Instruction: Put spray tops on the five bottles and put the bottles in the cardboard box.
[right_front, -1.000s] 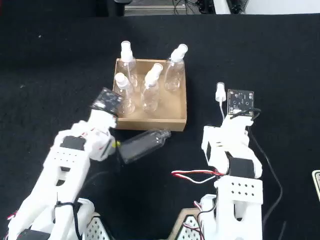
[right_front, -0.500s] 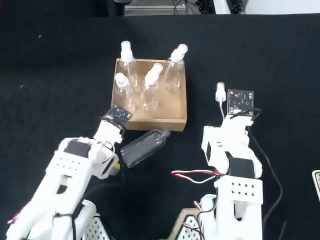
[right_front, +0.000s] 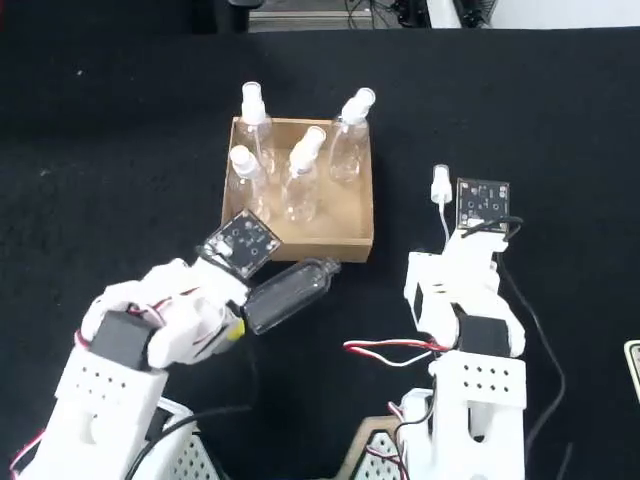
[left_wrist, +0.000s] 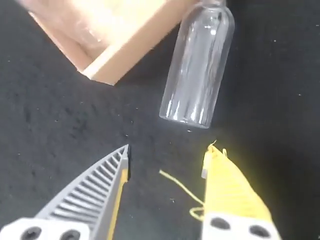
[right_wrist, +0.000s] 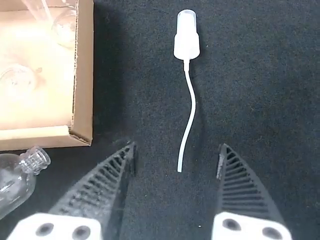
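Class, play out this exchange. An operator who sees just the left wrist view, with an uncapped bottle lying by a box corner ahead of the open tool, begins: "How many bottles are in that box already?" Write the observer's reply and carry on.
Observer: Four bottles stand in the cardboard box, each already capped.
Operator: Where is the top for the lying bottle?
Observer: A loose spray top lies on the table, right of the box in the high view.
Operator: Is the right tool holding it?
Observer: No. It is open, with its fingers on either side of the tube's end and not touching it.
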